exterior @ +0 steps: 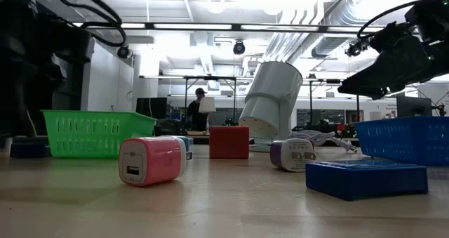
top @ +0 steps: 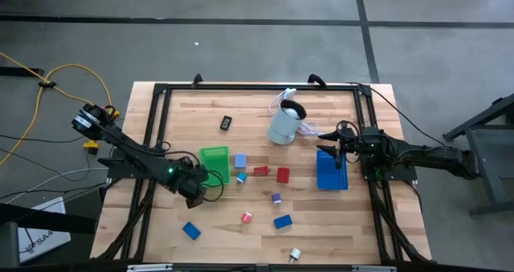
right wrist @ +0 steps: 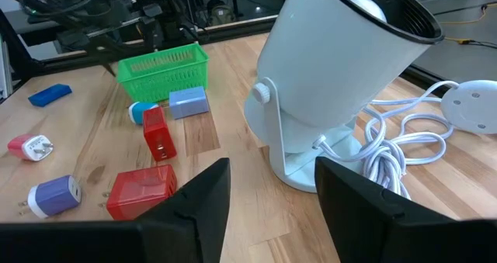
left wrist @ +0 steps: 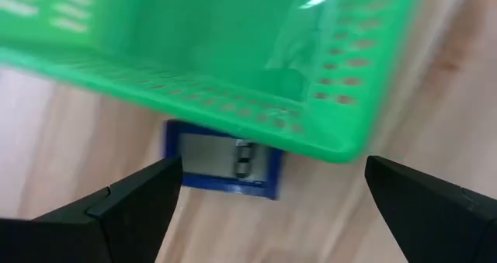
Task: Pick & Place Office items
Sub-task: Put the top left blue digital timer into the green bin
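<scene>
With its fingers spread wide and holding nothing, the left gripper (left wrist: 268, 209) hovers at the green tray (top: 214, 161), apparently lining up on a blue, screen-faced office item (left wrist: 225, 159) just ahead, half hidden under the tray's rim. The right gripper (right wrist: 272, 193), partly open and empty, waits near the pale appliance (right wrist: 342, 69).
</scene>
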Motion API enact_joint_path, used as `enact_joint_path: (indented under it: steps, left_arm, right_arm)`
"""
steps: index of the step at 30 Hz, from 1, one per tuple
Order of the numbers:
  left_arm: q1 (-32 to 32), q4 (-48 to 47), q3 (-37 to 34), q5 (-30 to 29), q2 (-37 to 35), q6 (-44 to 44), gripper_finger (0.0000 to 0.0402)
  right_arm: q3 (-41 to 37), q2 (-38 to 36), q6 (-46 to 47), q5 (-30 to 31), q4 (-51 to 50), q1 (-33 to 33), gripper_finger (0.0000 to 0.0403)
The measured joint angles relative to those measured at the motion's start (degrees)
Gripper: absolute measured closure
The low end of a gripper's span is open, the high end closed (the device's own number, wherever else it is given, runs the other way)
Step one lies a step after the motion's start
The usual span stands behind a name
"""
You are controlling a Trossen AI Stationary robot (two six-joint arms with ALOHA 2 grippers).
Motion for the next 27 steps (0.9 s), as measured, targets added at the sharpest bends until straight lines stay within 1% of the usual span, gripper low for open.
enact_joint_path:
  steps: [3, 8, 16, 22, 27]
  left_arm:
    - [-0.37, 1.71, 0.0, 0.5, 0.0, 1.73, 0.0009]
    - [-0.02, 1.48, 0.0, 3.04, -0.21, 3.33, 0.0009]
    - [1.96, -0.82, -0.21, 2.97, -3.43, 4.76, 0.0009]
    - [2.02, -0.47, -4.22, 2.97, -6.0, 2.71, 0.0009]
    - [2.31, 0.95, -5.82, 2.77, -7.48, 2.87, 0.0009]
  right_arm:
    - [0.0, 0.0, 0.0, 0.0, -0.01, 0.01, 0.0227]
    - [-0.01, -0.01, 0.0, -0.01, -0.01, 0.02, 0.0227]
    - [-0.01, 0.01, 0.0, 0.02, 0.01, 0.02, 0.0227]
    - [0.01, -0.01, 0.0, 0.02, -0.01, 0.02, 0.0227]
    - [0.0, 0.01, 0.0, 0.02, -0.01, 0.01, 0.0227]
